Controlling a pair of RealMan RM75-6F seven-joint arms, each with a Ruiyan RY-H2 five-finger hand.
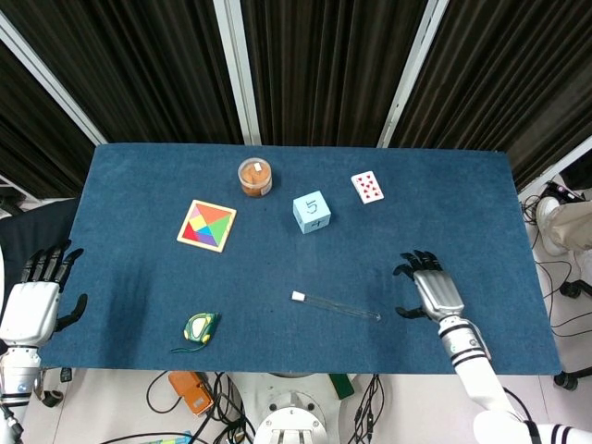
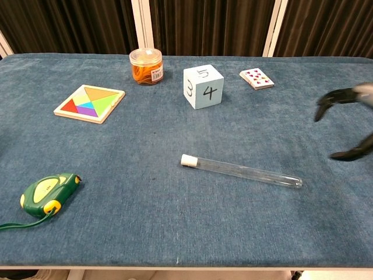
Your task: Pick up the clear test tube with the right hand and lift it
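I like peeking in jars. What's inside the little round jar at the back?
The jar holds something orange, seen through its clear wall and lid. What the orange stuff is, the pictures are too small to tell. A sticker hides part of the inside.

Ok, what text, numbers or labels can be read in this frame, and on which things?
"4": front face of the cube, chest view.
"5": top face of the cube, both views.
A digit on the cube's left face: too foreshortened to read.
Sticker on the jar: too small to read.
Card: red pips, not countable.
Tape measure: no legible text.
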